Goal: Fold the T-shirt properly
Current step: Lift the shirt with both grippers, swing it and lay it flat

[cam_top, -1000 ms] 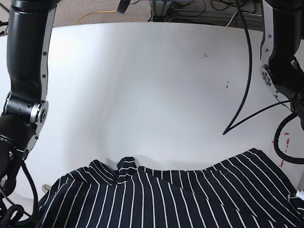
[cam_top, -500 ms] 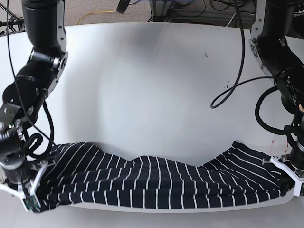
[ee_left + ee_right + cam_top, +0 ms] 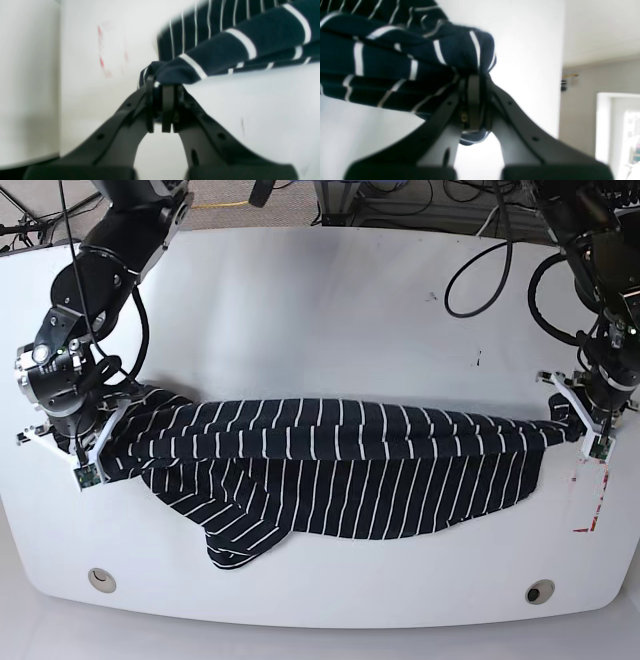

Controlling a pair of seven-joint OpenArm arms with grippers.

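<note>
The T-shirt [image 3: 340, 465], dark navy with thin white stripes, lies stretched sideways across the middle of the white table [image 3: 330, 310]. Its upper edge is pulled taut between the two grippers, and a sleeve trails toward the front left. My left gripper [image 3: 585, 420] is at the right of the base view, shut on the shirt's right end. The left wrist view shows that gripper [image 3: 162, 85] pinching a bunched corner of the T-shirt [image 3: 225, 47]. My right gripper [image 3: 85, 445] is shut on the left end. In the right wrist view the gripper [image 3: 475, 80] clamps folded T-shirt cloth [image 3: 395, 55].
A red tape mark [image 3: 590, 490] sits on the table just in front of the left gripper. Two round holes [image 3: 100, 579] [image 3: 540, 591] lie near the front edge. Cables [image 3: 480, 270] hang from the arms at the back right.
Both arms have carried the T-shirt away from the table's front edge to the middle. The cloth has gone from slack and bunched to stretched out in a long band.
</note>
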